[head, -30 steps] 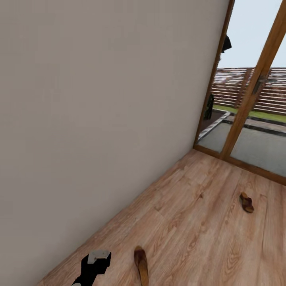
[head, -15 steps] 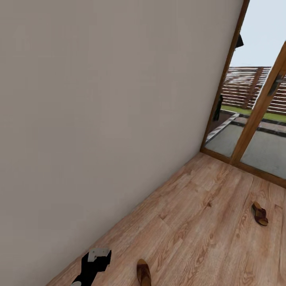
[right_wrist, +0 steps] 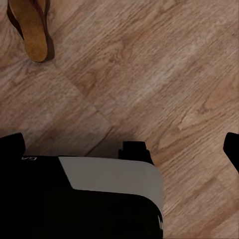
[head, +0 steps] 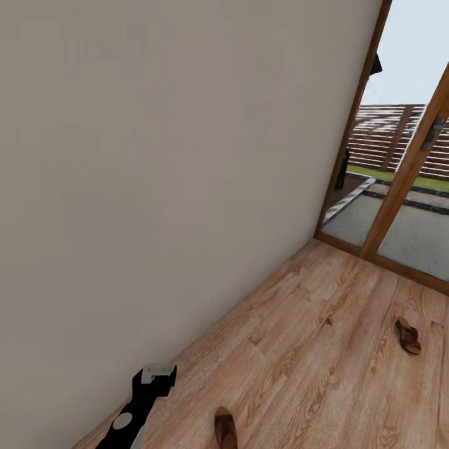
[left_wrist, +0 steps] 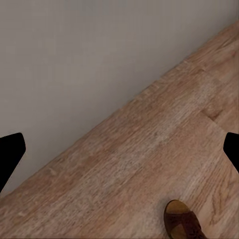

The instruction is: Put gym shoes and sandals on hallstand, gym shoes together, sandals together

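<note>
Head view: high, angled down along wall (head: 156, 187) toward glazed door (head: 399, 187). Left wrist: low, facing floor (left_wrist: 149, 149) and wall. Right wrist: straight down. All share near sandal (head: 225, 428).

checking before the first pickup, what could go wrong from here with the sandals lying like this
1. The near sandal lies at the head view's lower rim, partly cut off, so aiming the left tool at it may be inexact.
2. That tool hangs close to the wall; a swing could clip it.
3. The far sandal lies well apart, near the glass door, so pairing them needs a second trip.
</note>
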